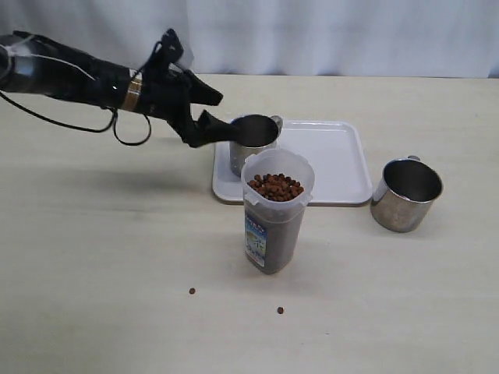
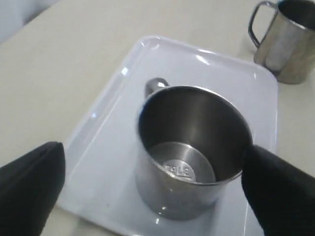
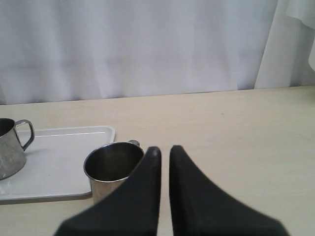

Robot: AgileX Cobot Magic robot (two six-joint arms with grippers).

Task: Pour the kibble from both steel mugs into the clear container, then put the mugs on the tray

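One empty steel mug (image 1: 253, 140) (image 2: 194, 147) stands upright on the white tray (image 1: 335, 167) (image 2: 123, 118), at its left end. My left gripper (image 1: 209, 109) (image 2: 152, 155) is open at that mug, its black fingers (image 2: 29, 189) wide on either side and holding nothing. The second steel mug (image 1: 405, 195) (image 3: 110, 167) (image 2: 288, 39) stands empty on the table, right of the tray. The clear container (image 1: 273, 226) stands in front of the tray, with kibble (image 1: 274, 187) up near its rim. My right gripper (image 3: 164, 150) is shut and empty, held well back from the second mug.
Two loose kibble pellets (image 1: 192, 291) (image 1: 280, 310) lie on the table in front of the container. A white curtain (image 3: 147, 44) hangs behind the table. The left arm's cable (image 1: 129, 136) hangs in a loop under its wrist.
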